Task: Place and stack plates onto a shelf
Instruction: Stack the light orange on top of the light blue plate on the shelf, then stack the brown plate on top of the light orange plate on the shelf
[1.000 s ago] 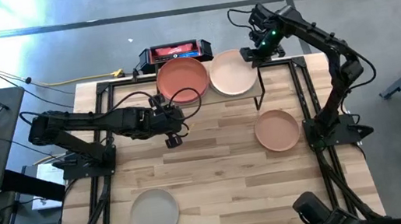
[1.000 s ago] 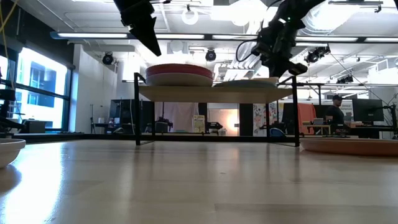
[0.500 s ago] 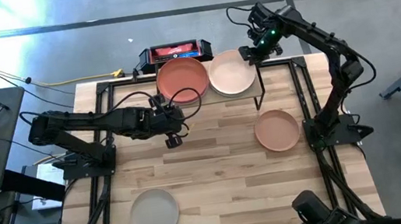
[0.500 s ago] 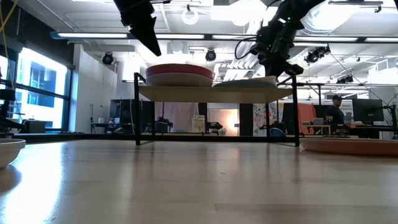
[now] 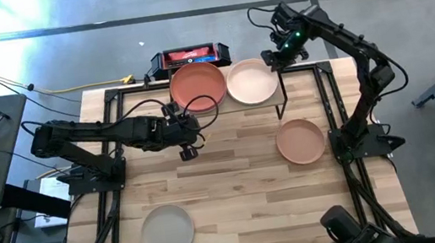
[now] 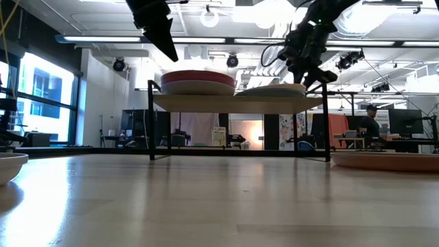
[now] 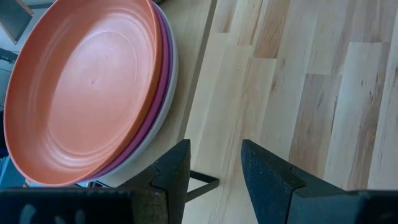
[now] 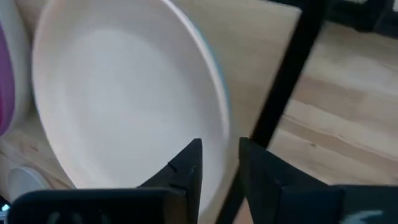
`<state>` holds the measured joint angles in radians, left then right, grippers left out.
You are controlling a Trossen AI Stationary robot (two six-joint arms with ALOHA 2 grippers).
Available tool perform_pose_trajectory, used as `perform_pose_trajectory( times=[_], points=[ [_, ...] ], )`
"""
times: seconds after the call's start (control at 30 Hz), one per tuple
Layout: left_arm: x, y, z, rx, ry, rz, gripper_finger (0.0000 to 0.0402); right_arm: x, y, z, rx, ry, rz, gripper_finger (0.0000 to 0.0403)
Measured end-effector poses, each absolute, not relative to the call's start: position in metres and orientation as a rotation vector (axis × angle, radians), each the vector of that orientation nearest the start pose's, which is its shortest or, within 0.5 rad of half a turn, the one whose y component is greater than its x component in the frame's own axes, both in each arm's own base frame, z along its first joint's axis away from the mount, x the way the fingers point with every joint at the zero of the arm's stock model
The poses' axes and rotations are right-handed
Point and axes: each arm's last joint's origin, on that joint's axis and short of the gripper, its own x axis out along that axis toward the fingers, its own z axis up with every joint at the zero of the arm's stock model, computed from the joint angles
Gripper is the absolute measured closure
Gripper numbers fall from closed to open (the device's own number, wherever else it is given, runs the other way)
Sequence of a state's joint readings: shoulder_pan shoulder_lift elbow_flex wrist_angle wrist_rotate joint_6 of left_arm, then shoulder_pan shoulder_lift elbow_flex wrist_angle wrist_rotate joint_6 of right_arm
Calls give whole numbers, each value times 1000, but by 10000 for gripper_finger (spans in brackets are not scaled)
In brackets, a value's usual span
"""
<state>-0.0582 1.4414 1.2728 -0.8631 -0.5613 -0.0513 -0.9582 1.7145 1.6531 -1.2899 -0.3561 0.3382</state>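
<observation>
Right tool (image 5: 271, 59), jaws parted, holding nothing, beside matte peach plate (image 5: 251, 81) on shelf (image 6: 236, 103).

The right gripper (image 5: 270, 60), at the two-o'clock end of the shelf (image 5: 298, 85), has parted its fingers (image 8: 186, 167) from the rim of the cream plate (image 5: 251, 81); a second ago they were clamped on that rim. In the low view the plate (image 6: 278, 90), earlier tipped up toward the gripper (image 6: 306, 77), now lies flatter on the shelf (image 6: 236, 103). From above it has slid slightly toward nine o'clock, and the gripper has shifted very little.
</observation>
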Motion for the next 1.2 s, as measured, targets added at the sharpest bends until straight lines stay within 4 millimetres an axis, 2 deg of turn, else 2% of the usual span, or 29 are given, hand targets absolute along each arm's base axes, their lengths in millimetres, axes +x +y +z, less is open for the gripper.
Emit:
perform_pose_trajectory(
  times=[0.27,0.53,0.83,1.2],
  points=[
    [285,-1,304,272,979,482,268,194,-260,317,1144,1038,-701,316],
    [285,0,304,270,980,485,268,201,-254,317,1158,1036,-641,316],
    [285,6,304,260,984,505,268,203,-252,317,1169,1038,-658,316],
    [284,8,303,230,993,506,268,192,-249,320,1194,1076,-659,316]
  ],
)
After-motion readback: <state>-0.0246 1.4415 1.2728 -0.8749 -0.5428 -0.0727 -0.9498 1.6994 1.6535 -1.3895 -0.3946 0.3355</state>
